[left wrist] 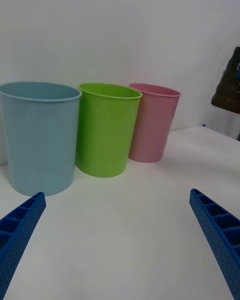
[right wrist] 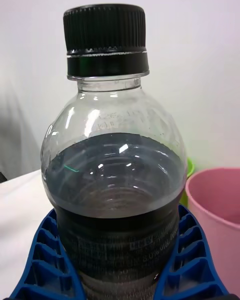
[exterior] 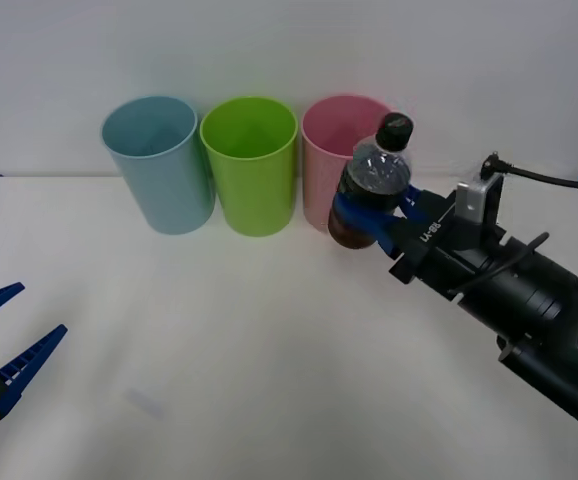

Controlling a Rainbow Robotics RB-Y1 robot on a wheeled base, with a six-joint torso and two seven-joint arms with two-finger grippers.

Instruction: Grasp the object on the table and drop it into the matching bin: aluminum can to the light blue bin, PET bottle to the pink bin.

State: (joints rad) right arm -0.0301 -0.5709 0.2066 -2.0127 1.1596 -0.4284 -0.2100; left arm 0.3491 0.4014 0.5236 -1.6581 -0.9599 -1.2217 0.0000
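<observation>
Right now the right gripper [exterior: 369, 212] has its blue ribbed jaws clenched around the dark label band of the small clear plastic bottle with a black screw cap [exterior: 374, 182], holding it upright and lifted off the wide white surface [exterior: 269, 340]. Just beyond the jaws stands the tall round pink plastic bin [exterior: 324, 160], its rim near the bottle's shoulder; the lime green bin [exterior: 251, 165] and the tall light blue plastic bin [exterior: 159, 165] follow in a row farther off. Well apart, the left gripper [exterior: 4, 345] hovers well above the surface, jaws released and spread wide.
</observation>
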